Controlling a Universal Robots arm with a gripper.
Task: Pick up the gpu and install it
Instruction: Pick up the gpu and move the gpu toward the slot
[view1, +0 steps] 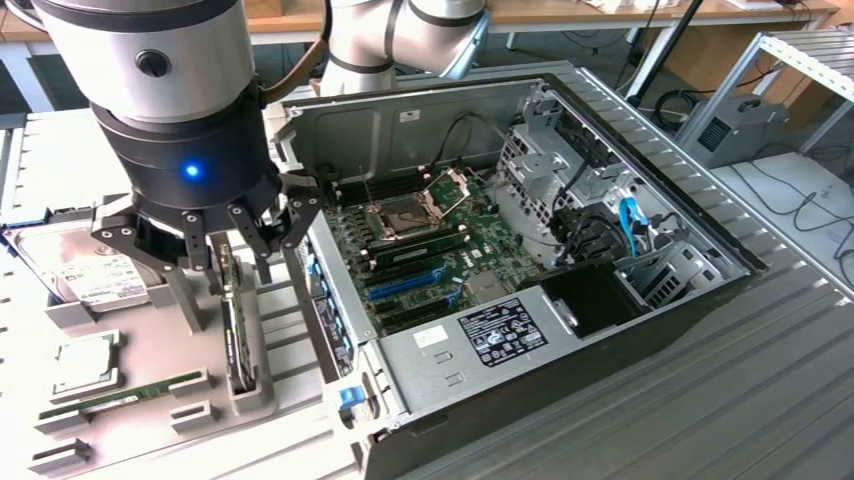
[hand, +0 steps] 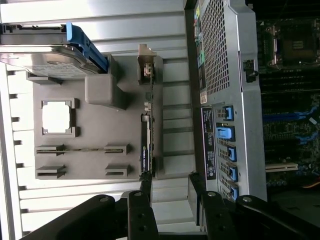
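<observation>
Left of the fingers (view1: 196, 248): hard drive (view1: 74, 268), processor chip (view1: 83, 364) and memory stick (view1: 127, 392), all seated in the grey fixture (view1: 158, 340). Not ours.

Directly under the fingers: the gpu (view1: 240, 335), standing on edge in its fixture slot. Fingers are part open with nothing in them, and the tips flank the card's top edge. We can't tell if they touch it. In the wrist view the card (hand: 145, 145) lines up nearer one finger (hand: 140, 205) than mid-gap.

Look: thin dark card seen edge-on, with a silver bracket (hand: 146, 62) at the end far from the fingers. Fan face isn't readable from here.

Handling, our call: light, stiff, fragile. We'd pinch across the two faces near mid-length, staying off the fan and the contact edge. There's little purchase, so it may pivot if taken off-centre.

Right of the fingers: open computer case (view1: 667, 175), blue slots (view1: 400, 285) with no card in them. Install not done.
</observation>
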